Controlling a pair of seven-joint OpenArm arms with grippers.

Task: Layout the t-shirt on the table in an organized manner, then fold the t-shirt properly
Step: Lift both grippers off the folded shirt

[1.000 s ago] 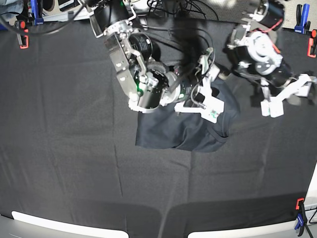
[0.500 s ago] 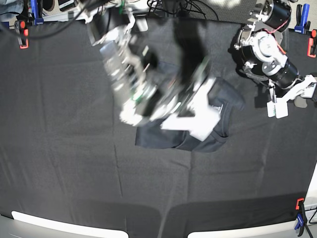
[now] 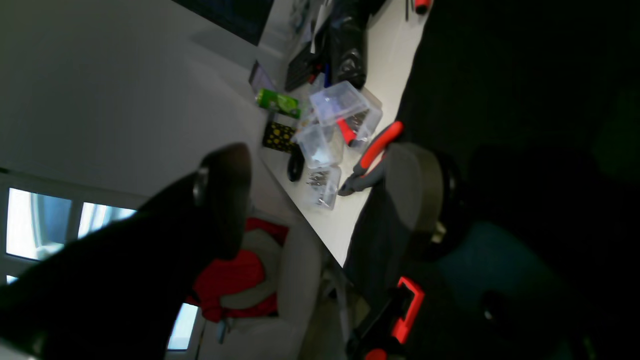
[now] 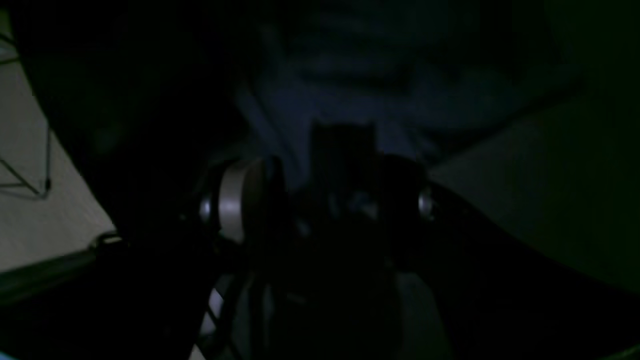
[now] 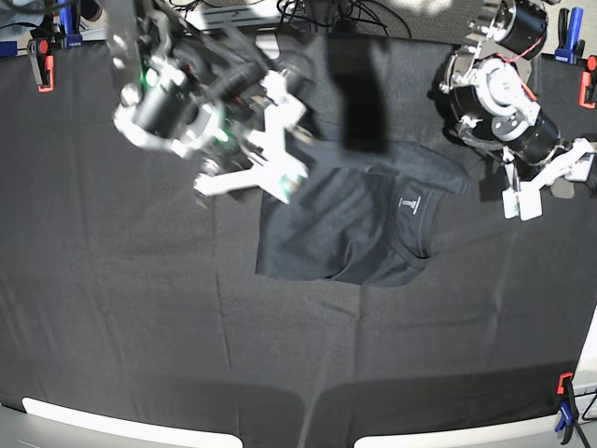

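The dark slate-grey t-shirt (image 5: 350, 229) lies folded into a rough rectangle at the middle of the table (image 5: 140, 317), its white label (image 5: 410, 203) facing up near the collar. My right gripper (image 5: 261, 149) hangs open above the cloth just off the shirt's upper left corner, with nothing between its white fingers. The right wrist view is very dark and shows dim bluish t-shirt (image 4: 360, 85) fabric beyond the fingers (image 4: 235, 200). My left gripper (image 5: 550, 182) stands open and empty to the right of the shirt, and its dark fingers (image 3: 225, 195) are spread apart in the left wrist view.
Red and blue clamps (image 5: 42, 56) (image 5: 569, 33) (image 5: 564, 401) pin the black cloth at its edges. Cables (image 5: 326, 14) run along the back. Beyond the table's right edge stands a white side desk (image 3: 345, 220) with clear plastic boxes (image 3: 345, 105) and red-handled pliers (image 3: 375, 150).
My right arm has swung up and to the left, off the shirt, uncovering its collar and label. The left arm has barely moved, and both grippers stay open.
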